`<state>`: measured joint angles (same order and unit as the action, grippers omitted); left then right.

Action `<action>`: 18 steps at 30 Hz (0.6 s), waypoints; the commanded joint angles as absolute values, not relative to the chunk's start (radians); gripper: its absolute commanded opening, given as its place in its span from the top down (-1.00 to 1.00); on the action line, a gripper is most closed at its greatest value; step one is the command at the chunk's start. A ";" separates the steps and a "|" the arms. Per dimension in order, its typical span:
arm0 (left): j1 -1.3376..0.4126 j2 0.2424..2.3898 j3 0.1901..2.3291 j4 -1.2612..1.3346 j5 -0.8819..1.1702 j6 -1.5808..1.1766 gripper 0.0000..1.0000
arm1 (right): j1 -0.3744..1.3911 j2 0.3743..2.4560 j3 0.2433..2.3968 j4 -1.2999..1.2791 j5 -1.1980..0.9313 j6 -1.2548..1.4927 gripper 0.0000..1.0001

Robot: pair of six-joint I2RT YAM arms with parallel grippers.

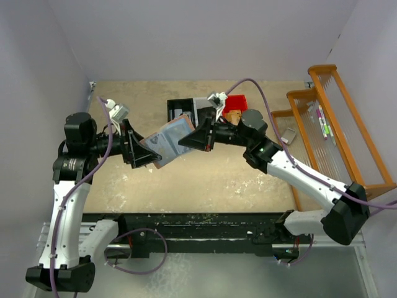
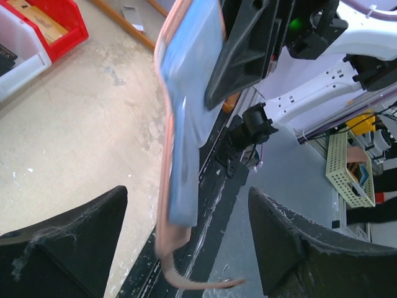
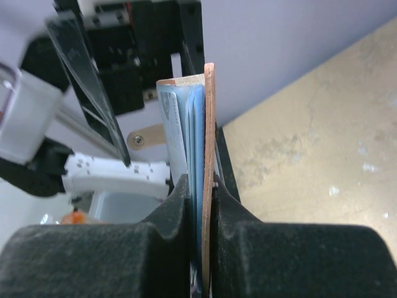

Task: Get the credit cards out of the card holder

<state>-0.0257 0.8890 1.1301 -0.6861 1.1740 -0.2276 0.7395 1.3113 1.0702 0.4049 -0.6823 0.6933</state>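
Observation:
The card holder [image 1: 167, 139], salmon-pink outside and blue-grey inside, hangs open in the air between my two grippers. My right gripper [image 1: 197, 136] is shut on its right edge; in the right wrist view both pads [image 3: 167, 217] pinch the salmon cover [image 3: 208, 124] and the blue slot layers. A pale grey sheet edge [image 3: 175, 124] stands in the slots; I cannot tell if it is a credit card. My left gripper [image 1: 146, 152] is open at the holder's lower left end. In the left wrist view the holder [image 2: 186, 124] and its dangling snap tab [image 2: 186, 280] sit between my spread fingers [image 2: 68, 242], touching neither.
A black bin [image 1: 180, 107] and a red bin [image 1: 237, 102] stand behind the holder, with a tan object [image 1: 232, 116] in the red one. A wooden rack [image 1: 335, 124] holding pens fills the right side. The black table edge rail [image 1: 205, 223] runs along the front.

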 commanded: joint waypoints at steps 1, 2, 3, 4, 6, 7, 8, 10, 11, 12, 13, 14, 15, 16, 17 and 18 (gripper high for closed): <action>-0.025 0.826 1.077 -0.469 1.212 -0.401 -0.64 | 0.741 1.233 1.025 0.745 -0.546 0.855 1.00; -0.025 0.817 1.065 -0.449 1.213 -0.421 -0.64 | 0.741 1.224 1.016 0.769 -0.536 0.871 1.00; -0.025 0.809 1.055 -0.433 1.215 -0.436 -0.64 | 0.742 1.217 0.982 0.789 -0.524 0.884 1.00; -0.025 0.803 1.044 -0.416 1.221 -0.452 -0.64 | 0.741 1.211 0.969 0.805 -0.510 0.894 1.00; -0.025 0.792 1.023 -0.376 1.226 -0.492 -0.61 | 0.741 1.202 0.951 0.837 -0.493 0.913 1.00; -0.025 0.788 1.013 -0.356 1.228 -0.513 -0.57 | 0.741 1.199 0.946 0.847 -0.488 0.923 1.00; -0.025 0.785 1.003 -0.331 1.233 -0.536 -0.53 | 0.741 1.196 0.938 0.859 -0.483 0.932 1.00; -0.025 0.779 0.986 -0.283 1.244 -0.581 -0.44 | 0.742 1.191 0.925 0.886 -0.477 0.949 1.00; -0.025 0.779 0.982 -0.261 1.245 -0.598 -0.38 | 0.741 1.187 0.920 0.895 -0.473 0.961 1.00; -0.025 0.779 0.979 -0.247 1.247 -0.611 -0.35 | 0.742 1.184 0.913 0.906 -0.472 0.965 1.00; -0.025 0.780 0.978 -0.233 1.249 -0.626 -0.30 | 0.741 1.182 0.906 0.914 -0.470 0.975 1.00; -0.025 0.780 0.974 -0.216 1.252 -0.647 -0.23 | 0.741 1.179 0.899 0.924 -0.467 0.980 1.00; -0.025 0.782 0.970 -0.200 1.254 -0.662 -0.19 | 0.741 1.175 0.892 0.935 -0.466 0.987 1.00; -0.025 0.781 0.967 -0.186 1.256 -0.678 -0.15 | 0.742 1.174 0.882 0.945 -0.466 0.994 1.00; -0.025 0.782 0.964 -0.173 1.260 -0.687 -0.11 | 0.743 1.171 0.871 0.955 -0.465 1.001 1.00; -0.025 0.782 0.964 -0.163 1.262 -0.696 -0.06 | 0.742 1.171 0.864 0.965 -0.463 1.006 1.00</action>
<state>-0.0257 0.7879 0.9684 -0.2867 1.2312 -0.6098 0.7395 1.2087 0.8780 0.8188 -0.4942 0.9573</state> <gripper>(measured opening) 0.568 0.096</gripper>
